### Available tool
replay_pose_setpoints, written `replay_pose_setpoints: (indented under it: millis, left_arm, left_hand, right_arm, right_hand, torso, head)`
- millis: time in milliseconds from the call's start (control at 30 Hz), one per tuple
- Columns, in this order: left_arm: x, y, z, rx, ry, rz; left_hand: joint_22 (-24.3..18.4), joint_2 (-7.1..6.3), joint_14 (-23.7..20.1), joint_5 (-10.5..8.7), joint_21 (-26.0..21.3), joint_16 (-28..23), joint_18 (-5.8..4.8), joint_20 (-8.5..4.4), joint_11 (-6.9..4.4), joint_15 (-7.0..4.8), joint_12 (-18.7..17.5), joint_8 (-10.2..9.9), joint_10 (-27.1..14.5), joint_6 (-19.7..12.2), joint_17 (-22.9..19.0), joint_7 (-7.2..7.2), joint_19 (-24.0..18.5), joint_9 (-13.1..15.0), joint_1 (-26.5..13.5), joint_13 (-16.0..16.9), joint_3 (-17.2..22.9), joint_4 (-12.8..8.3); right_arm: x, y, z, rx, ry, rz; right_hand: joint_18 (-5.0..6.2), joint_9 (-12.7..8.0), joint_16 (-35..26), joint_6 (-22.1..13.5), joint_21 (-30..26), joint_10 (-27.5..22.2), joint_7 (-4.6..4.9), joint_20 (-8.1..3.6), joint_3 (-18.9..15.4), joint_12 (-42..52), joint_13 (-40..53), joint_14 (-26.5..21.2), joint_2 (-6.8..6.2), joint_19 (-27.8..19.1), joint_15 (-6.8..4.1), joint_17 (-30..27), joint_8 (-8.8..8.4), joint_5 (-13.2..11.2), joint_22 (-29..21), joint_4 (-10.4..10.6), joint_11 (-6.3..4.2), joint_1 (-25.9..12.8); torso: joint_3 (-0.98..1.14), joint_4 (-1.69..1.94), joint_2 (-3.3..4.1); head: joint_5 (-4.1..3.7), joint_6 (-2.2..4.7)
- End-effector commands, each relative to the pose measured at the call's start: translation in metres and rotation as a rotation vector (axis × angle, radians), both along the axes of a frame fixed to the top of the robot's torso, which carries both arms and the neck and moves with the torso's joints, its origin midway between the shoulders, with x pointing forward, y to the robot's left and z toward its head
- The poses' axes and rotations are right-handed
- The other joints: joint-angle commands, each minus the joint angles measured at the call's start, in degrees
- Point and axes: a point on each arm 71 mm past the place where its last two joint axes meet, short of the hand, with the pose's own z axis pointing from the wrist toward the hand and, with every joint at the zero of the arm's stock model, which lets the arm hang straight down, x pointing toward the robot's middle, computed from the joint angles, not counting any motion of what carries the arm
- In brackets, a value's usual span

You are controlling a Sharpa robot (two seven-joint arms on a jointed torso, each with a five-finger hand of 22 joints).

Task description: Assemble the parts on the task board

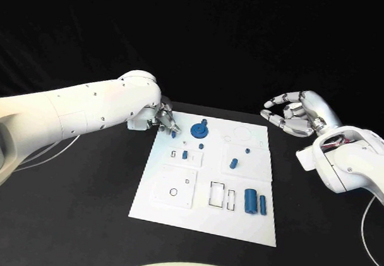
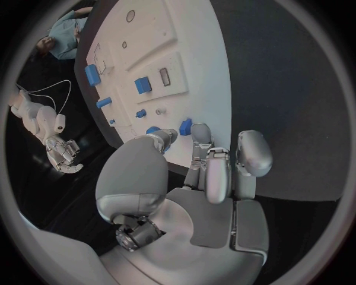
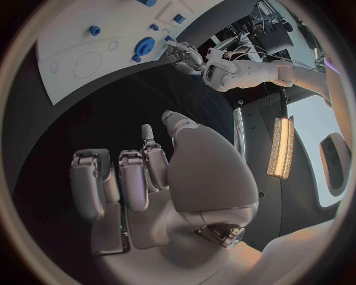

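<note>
Small blue plastic peg (image 2: 184, 126) sits at the white task board's (image 1: 203, 226) far-left corner, between the open fingers of my left hand (image 1: 164, 119), my right hand (image 1: 296, 114) curled empty off to the right, and a slack pinch could drop it.

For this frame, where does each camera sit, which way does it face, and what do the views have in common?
Head view: on the robot's head, looking down at the task board, both arms coming in from the sides.
Left wrist view: behind the left hand, facing the board's edge and a small blue part at its fingertips.
Right wrist view: behind the right hand, held over black table beside the board.
Shared: all show the board; each wrist view also catches the other hand.
</note>
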Motion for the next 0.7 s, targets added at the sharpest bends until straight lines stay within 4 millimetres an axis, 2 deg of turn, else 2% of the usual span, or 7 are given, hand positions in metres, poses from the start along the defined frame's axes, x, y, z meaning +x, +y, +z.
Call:
replay_pose_setpoints:
  millis: [33, 400, 700]
  left_arm:
    - [-0.0010, -0.0053, -0.0005, -0.035, 0.015, -0.015]
    - [-0.0002, -0.0065, -0.0031, -0.033, 0.015, -0.012]
    - [0.0004, -0.0050, -0.0037, -0.037, 0.016, -0.005]
  left_hand:
    - [-0.05, 0.03, 4.36, -0.07, -0.34, -0.27, 1.02, 0.04, 0.01, 0.34, -0.22, -0.30, -0.27, -0.04, 10.05, 0.28, -0.35, -0.08, 0.55, -0.09, -0.23, 0.04]
    - [-0.06, 0.30, 4.36, -0.05, -0.37, -0.26, 1.02, 0.07, 0.04, 0.37, -0.23, -0.38, -0.36, -0.05, 10.06, 0.30, -0.37, -0.24, 1.46, -0.24, -0.19, 0.06]
    - [-0.01, 2.26, 4.32, 0.08, -0.43, -0.29, 1.04, 0.07, -0.08, 0.29, -0.07, -0.42, -0.50, -0.11, 9.97, 0.17, -0.39, -0.69, 6.13, -0.71, 1.18, -0.34]
  right_arm:
    - [-0.0003, 0.0016, -0.0007, -0.006, 0.005, 0.014]
    - [-0.0003, 0.0020, -0.0008, -0.006, 0.006, 0.015]
    - [-0.0002, 0.0018, -0.0009, -0.006, 0.007, 0.015]
  right_hand:
    - [0.66, 0.10, -0.34, -0.34, -0.16, 0.01, -0.09, -0.33, 0.12, 0.08, 4.22, 4.30, -0.12, 3.65, -0.46, 7.75, 0.39, 0.16, 12.83, 0.14, -0.12, -0.52]
    - [0.66, 0.10, -0.34, -0.34, -0.16, 0.01, -0.09, -0.33, 0.12, 0.08, 4.22, 4.30, -0.12, 3.65, -0.46, 7.75, 0.39, 0.16, 12.83, 0.14, -0.12, -0.52]
    - [0.66, 0.10, -0.34, -0.34, -0.16, 0.01, -0.09, -0.33, 0.12, 0.08, 4.22, 4.30, -0.12, 3.65, -0.46, 7.75, 0.39, 0.16, 12.83, 0.14, -0.12, -0.52]
  torso:
    - [0.01, -0.01, 0.05]
    - [0.00, -0.03, 0.01]
    - [0.00, -0.02, 0.03]
  head:
    - [-0.05, 0.03]
    - [-0.02, 0.03]
    - [-0.10, -0.07]
